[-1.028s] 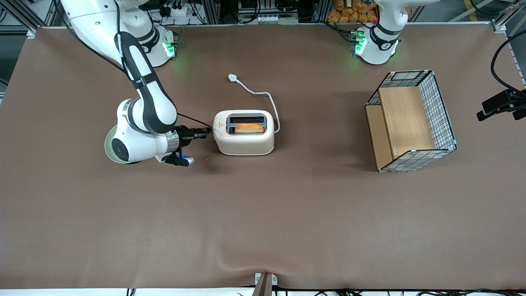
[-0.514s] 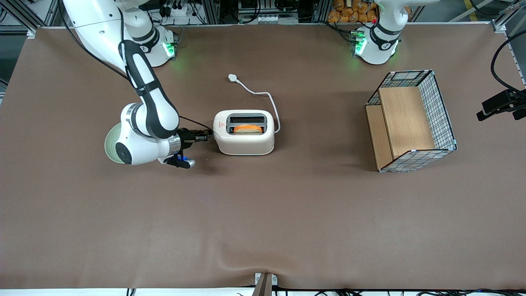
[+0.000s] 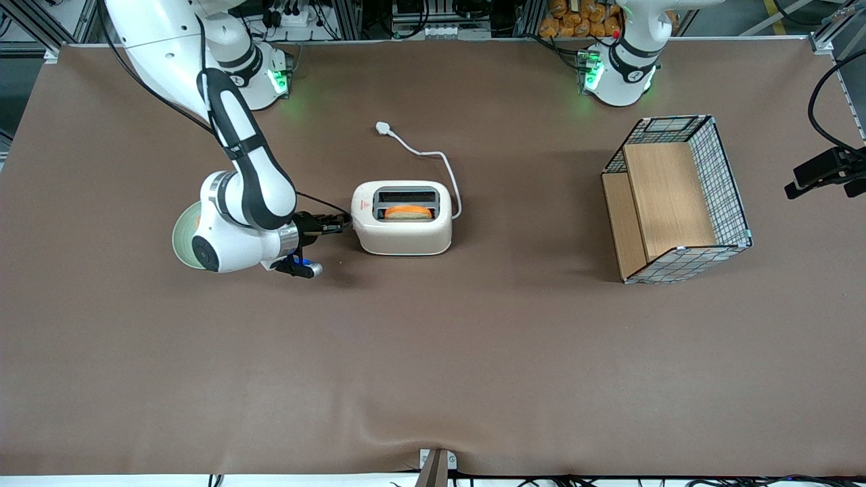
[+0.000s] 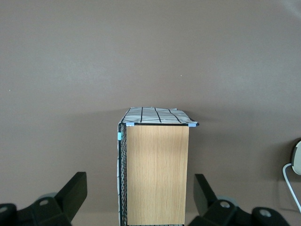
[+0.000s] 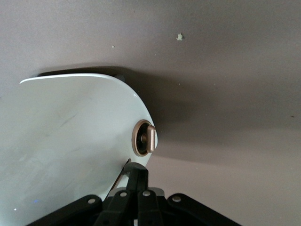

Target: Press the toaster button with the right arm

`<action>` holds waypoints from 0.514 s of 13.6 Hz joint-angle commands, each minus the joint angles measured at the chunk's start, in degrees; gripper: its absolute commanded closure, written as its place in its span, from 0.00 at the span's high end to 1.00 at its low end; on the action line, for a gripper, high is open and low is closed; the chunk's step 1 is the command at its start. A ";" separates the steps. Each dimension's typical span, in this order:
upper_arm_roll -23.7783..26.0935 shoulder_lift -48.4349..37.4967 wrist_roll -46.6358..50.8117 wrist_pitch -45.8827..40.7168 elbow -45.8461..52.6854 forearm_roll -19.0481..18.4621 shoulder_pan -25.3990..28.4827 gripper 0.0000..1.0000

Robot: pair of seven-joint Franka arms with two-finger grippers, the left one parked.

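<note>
Since a second ago my right arm (image 3: 233, 203) has sunk a touch, and the orange slice in the slot nearer the front camera sits lower. My black two-finger gripper (image 3: 343, 218) is now level with the narrow end of the cream-white two-slot toaster with rounded corners (image 3: 402, 226), fingertips at the end wall or just short of it. Fingers (image 5: 137, 175) are drawn together to a narrow point, holding nothing. In the right wrist view that tip lies just beside the small round copper-coloured toaster button (image 5: 145, 138) jutting from the end wall; contact with the knob itself I can't tell.

Relative to the toaster:
- small red triangle sticker (image 3: 364, 204) on its top, at the gripper end
- orange slice (image 3: 408, 212) in the slot nearer the front camera
- thin white cord (image 3: 433, 159) runs from the end away from my gripper, loops farther from the front camera, ends in a white plug (image 3: 383, 127)
- wire-mesh crate with wooden panels (image 3: 676, 198) well apart, toward the parked arm's end of the brown-covered table (image 3: 433, 352)
</note>
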 commanded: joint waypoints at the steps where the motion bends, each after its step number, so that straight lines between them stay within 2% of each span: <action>1: 0.38 2.39 -0.39 -0.16 1.71 1.83 0.83 0.00; 3: -0.94 1.77 -0.39 -2.63 3.20 1.39 -0.05 0.00; 5: -2.69 1.33 -0.30 -5.17 5.22 -0.62 -0.14 0.00; 6: -3.66 1.16 -0.39 -6.23 6.53 -2.46 -0.23 0.21; 7: -4.54 0.89 -0.39 -6.50 7.50 -4.83 -0.14 0.66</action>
